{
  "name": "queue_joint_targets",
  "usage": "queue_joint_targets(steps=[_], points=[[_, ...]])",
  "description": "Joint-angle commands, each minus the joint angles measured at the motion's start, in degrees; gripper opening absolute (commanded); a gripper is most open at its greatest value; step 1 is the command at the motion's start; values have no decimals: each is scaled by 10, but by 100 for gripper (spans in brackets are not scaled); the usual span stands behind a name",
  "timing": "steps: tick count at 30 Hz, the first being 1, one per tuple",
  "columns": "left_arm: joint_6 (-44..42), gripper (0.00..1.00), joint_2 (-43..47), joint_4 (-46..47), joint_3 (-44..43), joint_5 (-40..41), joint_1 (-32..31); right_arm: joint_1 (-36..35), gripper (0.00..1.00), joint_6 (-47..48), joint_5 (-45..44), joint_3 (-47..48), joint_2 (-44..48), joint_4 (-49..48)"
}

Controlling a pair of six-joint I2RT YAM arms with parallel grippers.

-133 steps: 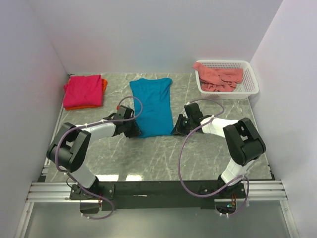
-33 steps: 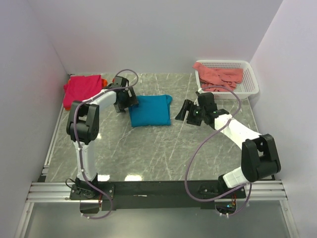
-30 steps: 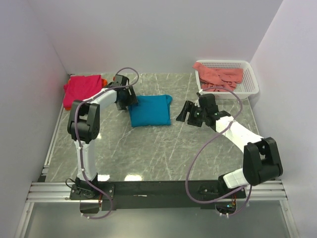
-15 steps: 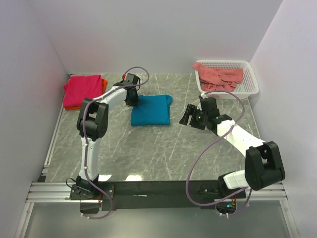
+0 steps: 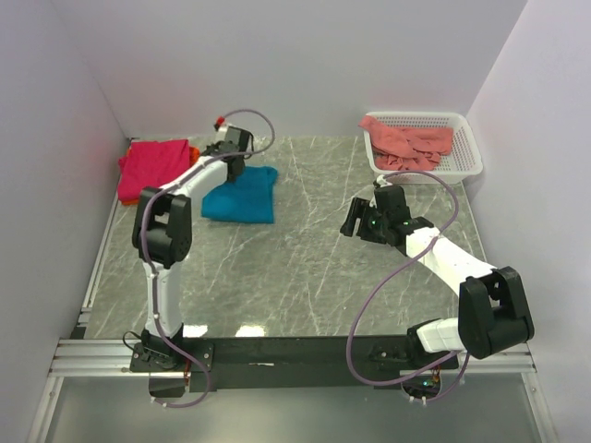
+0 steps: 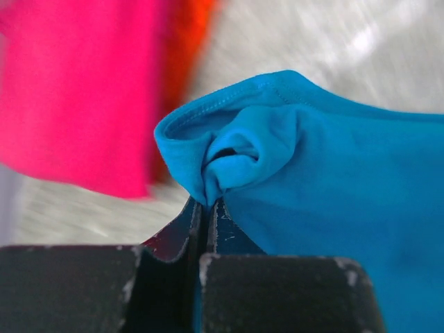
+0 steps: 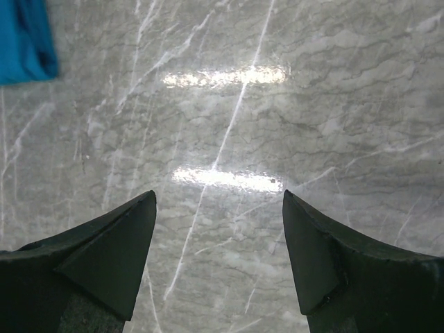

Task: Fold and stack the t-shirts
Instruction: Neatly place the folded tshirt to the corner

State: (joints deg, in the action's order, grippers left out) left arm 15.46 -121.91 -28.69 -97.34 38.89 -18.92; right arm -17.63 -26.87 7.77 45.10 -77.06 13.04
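pinching the blue shirt (image 6: 333, 180), the left gripper (image 6: 206, 208) held it near the pink shirt (image 5: 152, 169), seemingly for stacking; right gripper (image 7: 218, 198) gaped empty.

The teal-blue t-shirt (image 5: 242, 196) was one plain colour with no print, and so were the magenta-pink t-shirt (image 5: 152, 168), the orange t-shirt (image 6: 189, 48) showing as a thin edge beside it, and the salmon-pink t-shirt (image 5: 406, 140) in the white mesh basket (image 5: 469, 159). The surface (image 5: 305, 268) was grey marble with pale white veins and bright glare patches. The arms (image 5: 448, 263) were white with black joints, the fingers (image 7: 104, 258) black, and the cables (image 5: 247, 114) dull purple.
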Motion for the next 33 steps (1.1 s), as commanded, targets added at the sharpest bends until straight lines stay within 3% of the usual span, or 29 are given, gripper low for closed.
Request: queue_joint_targets(steps=[1, 12, 22, 33], points=[[-103, 1, 71, 78, -9, 77, 28, 3, 80, 19, -23, -1, 13, -16], [-227, 1, 97, 152, -44, 17, 96, 2, 80, 25, -29, 10, -8, -14], [-255, 1, 105, 135, -110, 0, 109, 2, 80, 27, -36, 10, -9, -15], [-264, 0, 102, 84, -184, -73, 153, 2, 80, 23, -36, 11, -12, -15]])
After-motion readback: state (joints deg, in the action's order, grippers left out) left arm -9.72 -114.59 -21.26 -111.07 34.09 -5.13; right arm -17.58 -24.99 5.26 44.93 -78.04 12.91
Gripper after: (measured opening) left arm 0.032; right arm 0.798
